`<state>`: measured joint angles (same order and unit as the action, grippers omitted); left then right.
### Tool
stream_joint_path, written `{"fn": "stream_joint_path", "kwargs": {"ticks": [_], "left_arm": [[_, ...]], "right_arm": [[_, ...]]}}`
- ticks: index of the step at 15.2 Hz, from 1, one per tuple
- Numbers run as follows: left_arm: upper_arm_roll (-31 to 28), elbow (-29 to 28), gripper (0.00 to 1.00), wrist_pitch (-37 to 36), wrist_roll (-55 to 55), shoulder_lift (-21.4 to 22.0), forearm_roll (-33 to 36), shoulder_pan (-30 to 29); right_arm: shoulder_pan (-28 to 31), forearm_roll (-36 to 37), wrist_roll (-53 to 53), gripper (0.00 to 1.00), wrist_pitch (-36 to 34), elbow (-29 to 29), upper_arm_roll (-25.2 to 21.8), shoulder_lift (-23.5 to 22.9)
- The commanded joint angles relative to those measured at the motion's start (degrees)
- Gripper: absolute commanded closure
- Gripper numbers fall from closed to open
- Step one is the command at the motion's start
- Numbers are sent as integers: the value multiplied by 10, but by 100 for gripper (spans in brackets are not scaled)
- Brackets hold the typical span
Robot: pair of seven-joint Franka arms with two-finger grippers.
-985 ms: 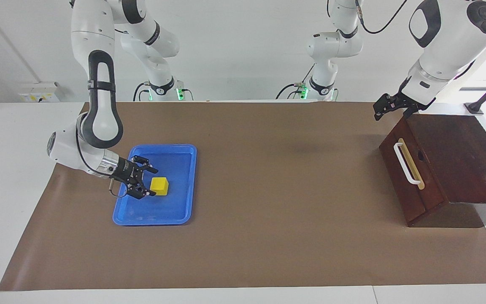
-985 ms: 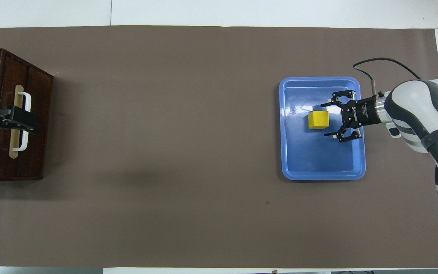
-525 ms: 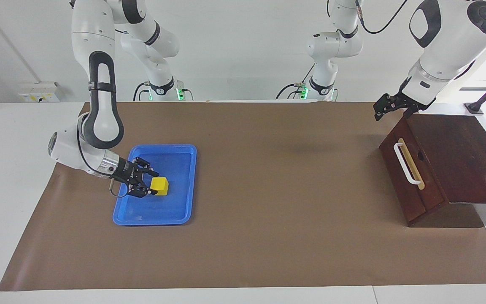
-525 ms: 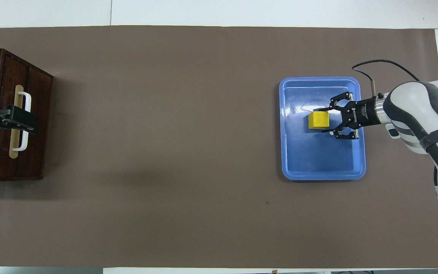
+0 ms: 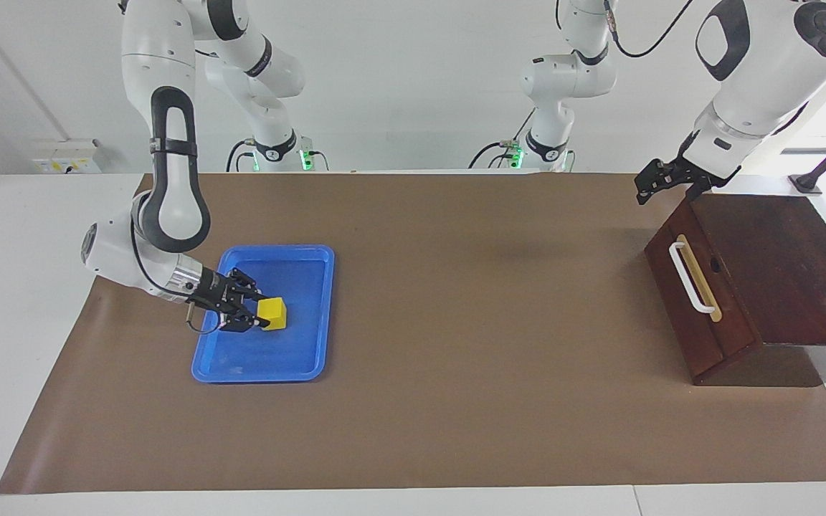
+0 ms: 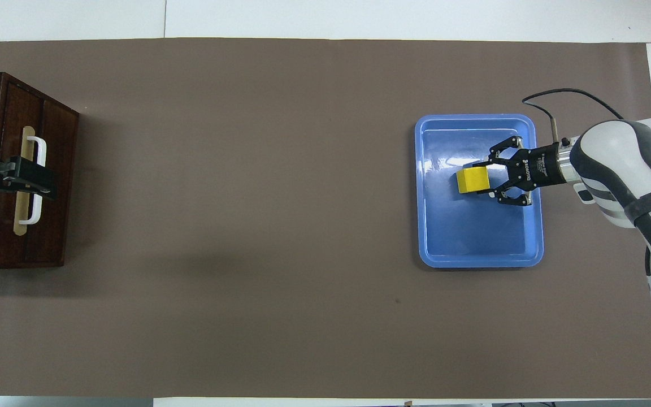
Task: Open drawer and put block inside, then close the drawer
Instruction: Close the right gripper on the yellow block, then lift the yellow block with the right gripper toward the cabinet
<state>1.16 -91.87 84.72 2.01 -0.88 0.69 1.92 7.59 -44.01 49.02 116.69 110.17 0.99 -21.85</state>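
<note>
1 yellow block (image 5: 272, 314) is seen inside 1 blue tray (image 5: 305, 358), toward the right arm's end of the table. the right gripper (image 5: 259, 315) is reached low into the tray and its 2 fingers (image 6: 481, 164) are clamped on the block. 1 drawer (image 5: 696, 301) is seen shut in 1 dark wooden box (image 5: 786, 272) at the left arm's end, with 1 white handle (image 5: 687, 277) on its front. the left gripper (image 5: 649, 188) is held above the box's edge nearest the robots; its fingers are apart
</note>
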Motion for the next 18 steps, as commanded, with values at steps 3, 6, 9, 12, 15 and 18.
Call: {"fn": "stream_joint_path", "kwargs": {"ticks": [3,6,9,12,15,18], "left_arm": [[-3,-5,0,-3,3,5,-3,1],[-3,-4,0,-3,3,5,-3,1],[-4,-5,0,-3,3,5,-3,1],[-3,-5,0,-3,3,5,-3,1],[-3,-5,0,-3,3,5,-3,1],[-3,-5,0,-3,3,5,-3,1]], "right_arm": [[-38,-9,83,100,-70,-101,1,4],[-82,-9,161,100,-87,-155,2,5],[-141,-13,239,100,-80,-191,3,7],[-189,-14,302,100,-73,-215,3,7],[-237,-16,350,100,-42,-220,4,8],[-281,-15,383,100,-2,-220,4,8]]}}
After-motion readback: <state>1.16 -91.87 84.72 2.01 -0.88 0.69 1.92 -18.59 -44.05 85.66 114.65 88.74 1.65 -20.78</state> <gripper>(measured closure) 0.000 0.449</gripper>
